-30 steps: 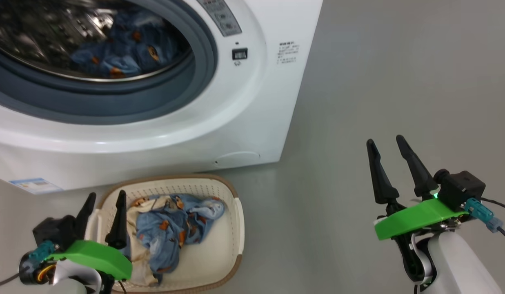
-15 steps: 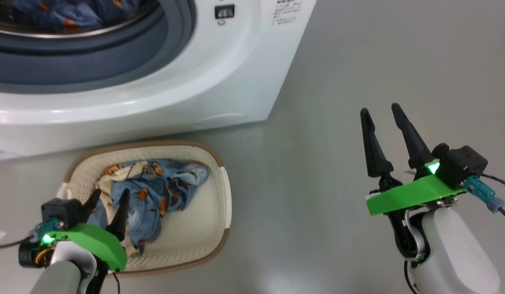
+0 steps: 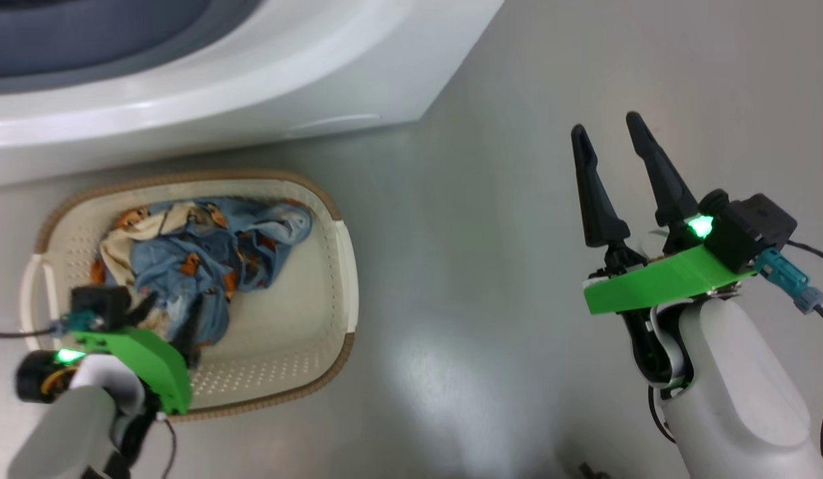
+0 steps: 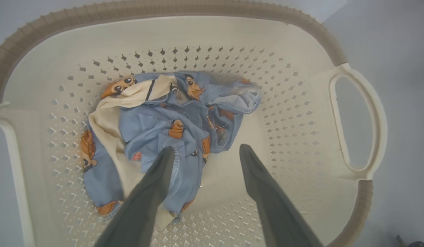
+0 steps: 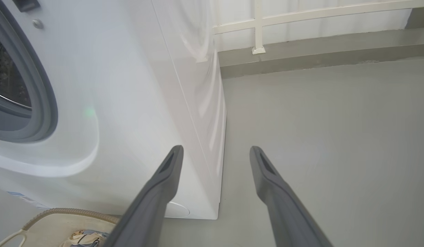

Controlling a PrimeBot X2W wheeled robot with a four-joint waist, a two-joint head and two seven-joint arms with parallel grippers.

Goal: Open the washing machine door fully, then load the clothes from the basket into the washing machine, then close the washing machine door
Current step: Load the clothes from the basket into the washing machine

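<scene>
Lengthwise, the basket (image 3: 185, 177) parallels washing machine (image 3: 251, 80) — left pincer (image 4: 206, 149) agape over clothes (image 4: 153, 120), right pincer (image 3: 607, 124) agape too.

Left gripper (image 4: 206, 148): jaws wide, pointing into the basket (image 4: 301, 144). Clothes (image 4: 170, 116) sit ahead of and under one finger; contact unclear. Other finger is over bare basket bottom, and the gap between the fingers is mostly bare too. Basket walls close it in ahead and on both sides. Right gripper (image 5: 216, 148): jaws wide, bare floor (image 5: 318, 137) ahead and off one side. Washing machine (image 5: 136, 85) corner ahead of the other finger blocks that side.
</scene>
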